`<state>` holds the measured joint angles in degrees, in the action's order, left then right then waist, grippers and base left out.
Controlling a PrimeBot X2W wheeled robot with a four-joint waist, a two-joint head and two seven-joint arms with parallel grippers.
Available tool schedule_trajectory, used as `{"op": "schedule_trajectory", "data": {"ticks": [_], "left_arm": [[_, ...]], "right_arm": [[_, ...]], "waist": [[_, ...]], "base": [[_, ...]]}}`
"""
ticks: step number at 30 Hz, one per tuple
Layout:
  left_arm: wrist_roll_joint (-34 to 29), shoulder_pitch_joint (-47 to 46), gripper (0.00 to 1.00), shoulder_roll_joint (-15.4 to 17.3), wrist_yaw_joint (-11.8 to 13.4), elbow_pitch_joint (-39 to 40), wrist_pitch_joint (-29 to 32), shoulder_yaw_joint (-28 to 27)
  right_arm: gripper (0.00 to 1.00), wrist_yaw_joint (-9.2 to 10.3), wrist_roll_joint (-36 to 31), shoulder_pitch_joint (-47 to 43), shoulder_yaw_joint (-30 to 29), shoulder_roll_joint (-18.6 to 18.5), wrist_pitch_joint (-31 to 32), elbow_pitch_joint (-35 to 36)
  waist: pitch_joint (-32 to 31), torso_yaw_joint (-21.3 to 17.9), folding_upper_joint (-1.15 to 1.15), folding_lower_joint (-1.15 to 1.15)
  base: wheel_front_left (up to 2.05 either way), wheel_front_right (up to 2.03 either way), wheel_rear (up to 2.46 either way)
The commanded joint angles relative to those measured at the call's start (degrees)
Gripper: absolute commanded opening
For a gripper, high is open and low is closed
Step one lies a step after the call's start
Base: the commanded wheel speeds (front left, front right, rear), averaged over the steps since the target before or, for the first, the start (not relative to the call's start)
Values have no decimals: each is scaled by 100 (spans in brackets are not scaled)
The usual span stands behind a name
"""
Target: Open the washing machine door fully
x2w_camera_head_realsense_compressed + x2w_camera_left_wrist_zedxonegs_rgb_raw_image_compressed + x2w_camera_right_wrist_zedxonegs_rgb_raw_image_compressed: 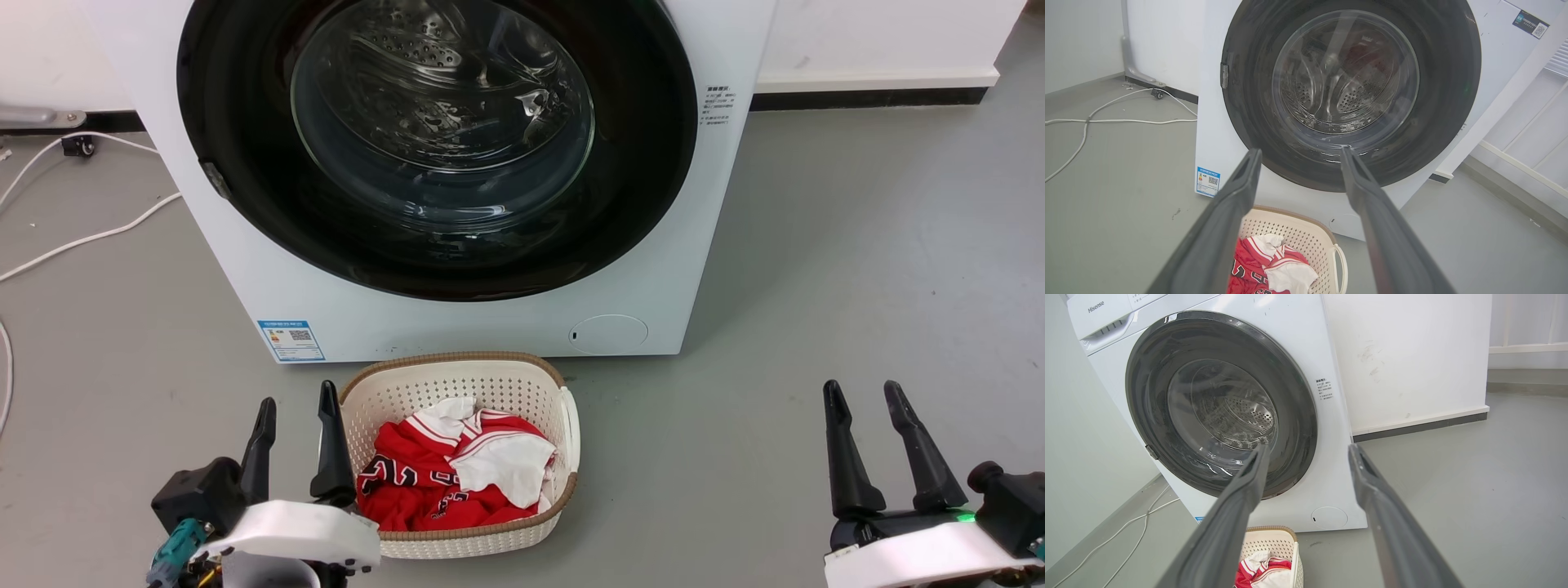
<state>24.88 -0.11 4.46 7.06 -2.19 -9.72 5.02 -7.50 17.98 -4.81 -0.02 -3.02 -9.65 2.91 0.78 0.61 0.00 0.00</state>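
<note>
The washing machine door [441, 139] sits shut, flush against the front of the washing machine [490, 327], its glossy black ring framing the clear glass bowl with the perforated steel drum visible behind it. The head view looks down on both arms: the left tool [298, 394] at the lower left and the right tool [861, 385] at the lower right. Each has its two dark fingers spread and holds nothing, and both are well short of the door. Between them, just before the machine on the grey floor [857, 245], stands a cream basket [457, 384] holding red and white clothes [441, 474]; the left tool is just beside its rim. This view also gives the blue sticker [291, 339] and the round service flap [608, 333]. The left wrist view brings a small metal piece [1224, 75] on the door's left edge close, along with white cables [1126, 121] trailing across the floor. The right wrist view adds the machine's upper panel with the brand lettering [1096, 307] and a white wall [1412, 355] beside the machine
</note>
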Motion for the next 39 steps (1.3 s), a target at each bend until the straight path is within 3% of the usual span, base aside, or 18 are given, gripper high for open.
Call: {"op": "schedule_trajectory", "data": {"ticks": [1,39], "left_arm": [[-162,44,100,-16,10,57,-56,-4],[-1742,311,100,-158,-6,-86,-494,-82]], "right_arm": [[100,1,-131,-17,-8,7,-63,93],[100,2,-1360,-338,40,21,-505,159]], "waist": [[1,0,0,0],[-40,46,0,0]], "base": [[0,0,0],[0,0,0]]}}
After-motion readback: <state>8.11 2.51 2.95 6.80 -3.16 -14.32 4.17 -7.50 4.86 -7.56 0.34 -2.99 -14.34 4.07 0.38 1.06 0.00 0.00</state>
